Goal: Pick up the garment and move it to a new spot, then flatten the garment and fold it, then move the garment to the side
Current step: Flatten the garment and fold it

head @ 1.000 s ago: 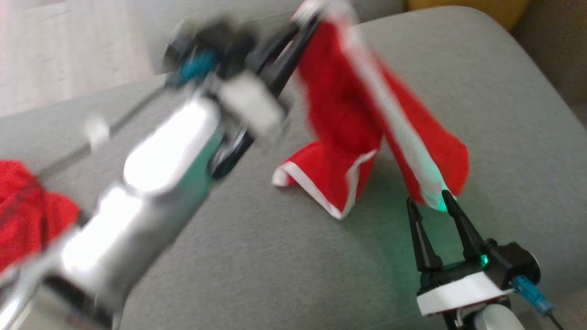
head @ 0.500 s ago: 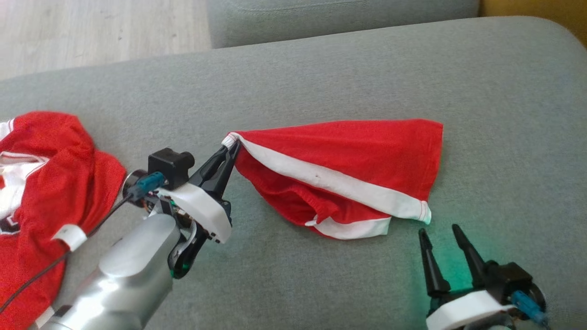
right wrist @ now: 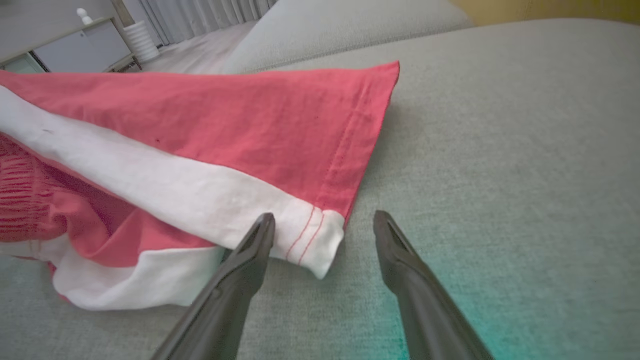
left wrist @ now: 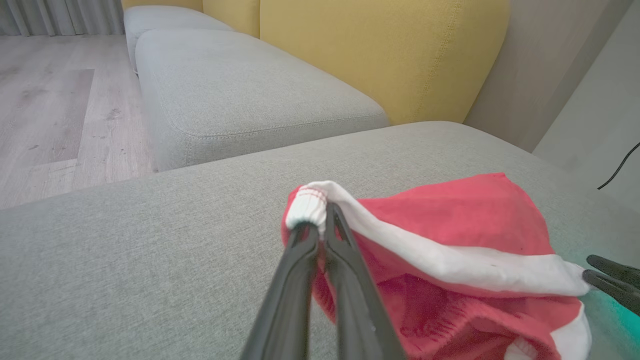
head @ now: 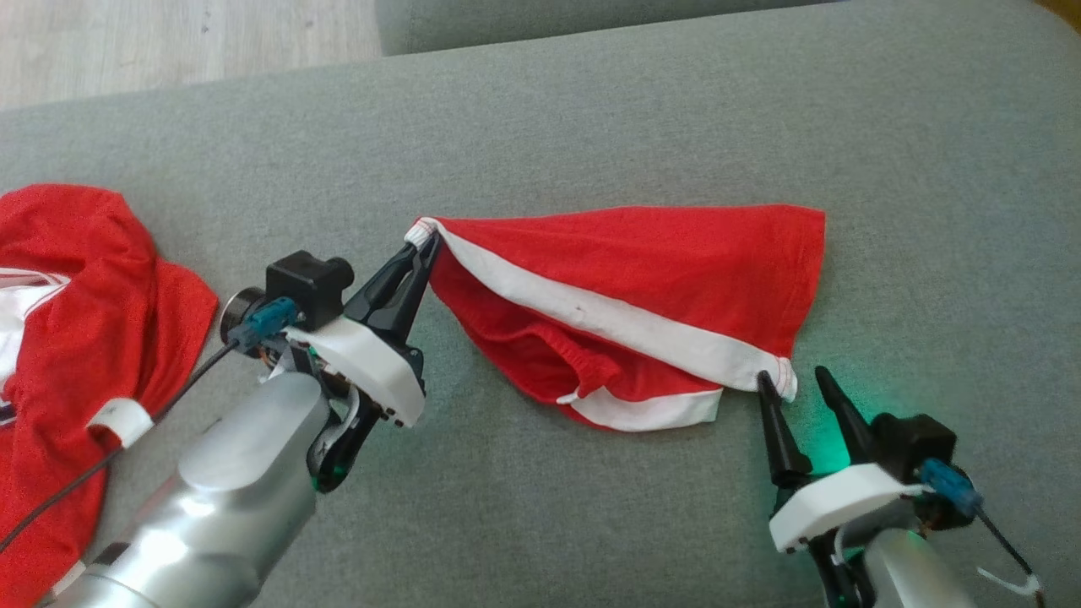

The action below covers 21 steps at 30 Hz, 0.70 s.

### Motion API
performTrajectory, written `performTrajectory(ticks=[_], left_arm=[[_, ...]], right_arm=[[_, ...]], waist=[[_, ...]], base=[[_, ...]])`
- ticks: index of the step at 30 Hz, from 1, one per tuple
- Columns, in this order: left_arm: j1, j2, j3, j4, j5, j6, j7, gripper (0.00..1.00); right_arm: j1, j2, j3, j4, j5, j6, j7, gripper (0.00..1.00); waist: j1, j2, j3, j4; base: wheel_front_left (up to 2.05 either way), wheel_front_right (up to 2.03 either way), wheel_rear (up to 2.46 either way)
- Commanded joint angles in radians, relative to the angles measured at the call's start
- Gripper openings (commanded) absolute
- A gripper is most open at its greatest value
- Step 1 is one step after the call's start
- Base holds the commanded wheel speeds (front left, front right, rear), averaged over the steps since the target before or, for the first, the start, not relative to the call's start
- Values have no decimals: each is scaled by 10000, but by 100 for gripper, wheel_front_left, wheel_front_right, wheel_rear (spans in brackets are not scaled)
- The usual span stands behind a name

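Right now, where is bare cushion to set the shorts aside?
Bare cushion runs beyond the shorts to the far edge, and right of their hem. The near strip between left end effector and right end effector is free too. Crowded: the left side, where the red jersey lies.

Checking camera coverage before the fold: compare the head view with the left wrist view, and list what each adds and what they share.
Head view: crumpled red clothing at the left of the grey cushion, and the left arm's silver forearm. Left wrist view: a broad yellow backrest and grey curtains. Both: the garment, the left claw shut on its white-trimmed corner, and the open right claw at the opposite end.
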Motion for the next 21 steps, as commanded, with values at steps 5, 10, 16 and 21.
performTrajectory(ticks=[5,10,16,21], left_arm=[[-693,310,286,-146,152,-5,-124,0],[-759,266,228,-108,250,15,-211,0],[-735,500,241,-207,545,81,-447,0],[-871,1086,217,-796,1311,202,-615,0]], right_arm=[[-658,-51,515,792,219,-7,-67,97],[-755,-51,576,976,114,-7,-67,0],[-784,-51,99,-283,-162,-7,-67,0],[-860,-51,-437,-2305,98,-7,-67,0]], waist=[[-1,0,109,93],[-1,0,71,184],[-1,0,-29,75],[-1,0,-237,-118]], base=[[0,0,0],[0,0,0],[0,0,0],[0,0,0]])
